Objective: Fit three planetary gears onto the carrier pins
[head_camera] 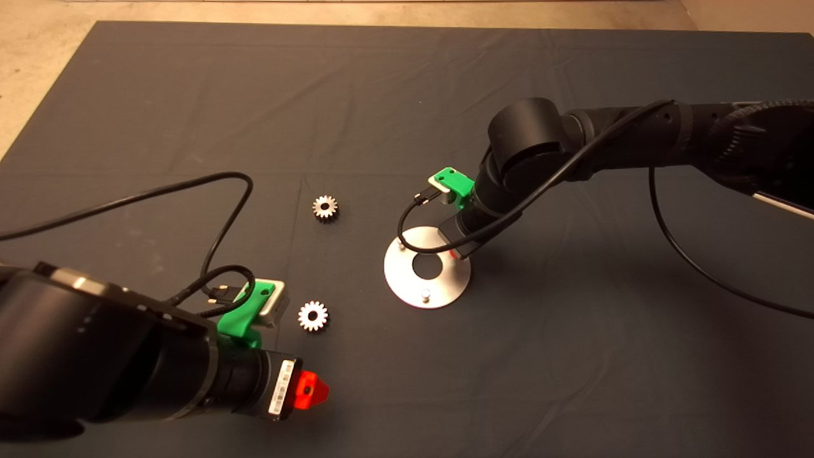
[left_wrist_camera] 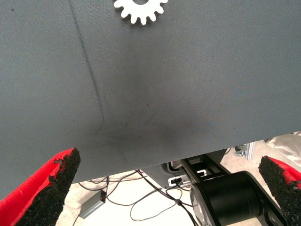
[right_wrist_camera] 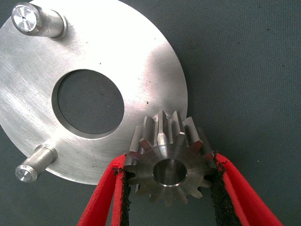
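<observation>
The round metal carrier disc (head_camera: 407,280) lies mid-mat, with two carrier pins (head_camera: 402,242) (head_camera: 425,294) showing. My right gripper (head_camera: 455,253) hangs over the disc's right edge. In the right wrist view it (right_wrist_camera: 169,176) is shut on a planetary gear (right_wrist_camera: 170,165) at the rim of the disc (right_wrist_camera: 141,61), with pins (right_wrist_camera: 33,21) (right_wrist_camera: 33,167) standing bare. Two more gears (head_camera: 325,207) (head_camera: 313,315) lie flat on the mat left of the disc. My left gripper (head_camera: 311,389) hovers at the lower left, open (left_wrist_camera: 168,159), just short of the nearer gear (left_wrist_camera: 140,9).
Black cables loop off both wrists over the mat (head_camera: 572,356). The mat's near edge shows in the left wrist view, with floor cables and the robot's base (left_wrist_camera: 225,202) beyond it.
</observation>
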### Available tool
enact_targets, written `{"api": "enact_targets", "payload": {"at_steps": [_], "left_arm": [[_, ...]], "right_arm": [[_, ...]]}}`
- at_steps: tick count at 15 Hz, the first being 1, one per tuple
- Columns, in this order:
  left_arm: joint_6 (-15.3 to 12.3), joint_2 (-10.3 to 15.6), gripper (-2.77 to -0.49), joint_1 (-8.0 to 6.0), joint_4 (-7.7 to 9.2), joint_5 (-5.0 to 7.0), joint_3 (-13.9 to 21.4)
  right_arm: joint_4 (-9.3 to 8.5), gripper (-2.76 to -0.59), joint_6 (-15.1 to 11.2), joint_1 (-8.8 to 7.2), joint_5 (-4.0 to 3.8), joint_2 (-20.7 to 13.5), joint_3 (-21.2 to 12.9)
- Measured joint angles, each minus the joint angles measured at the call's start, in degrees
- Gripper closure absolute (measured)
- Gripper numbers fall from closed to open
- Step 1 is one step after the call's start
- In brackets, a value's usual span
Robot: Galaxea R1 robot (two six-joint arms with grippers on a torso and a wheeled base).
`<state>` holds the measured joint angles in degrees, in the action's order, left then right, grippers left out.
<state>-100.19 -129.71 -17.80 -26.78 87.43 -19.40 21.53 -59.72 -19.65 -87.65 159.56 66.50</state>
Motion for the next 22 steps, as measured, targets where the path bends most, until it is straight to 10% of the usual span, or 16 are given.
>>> {"api": "enact_targets", "payload": {"at_steps": [22], "left_arm": [[0.0, 0.0, -2.76, 0.0, 0.0, 0.0, 0.0]], "right_arm": [[0.0, -0.94, 0.1, 0.15, -0.02, 0.1, 0.1]]}}
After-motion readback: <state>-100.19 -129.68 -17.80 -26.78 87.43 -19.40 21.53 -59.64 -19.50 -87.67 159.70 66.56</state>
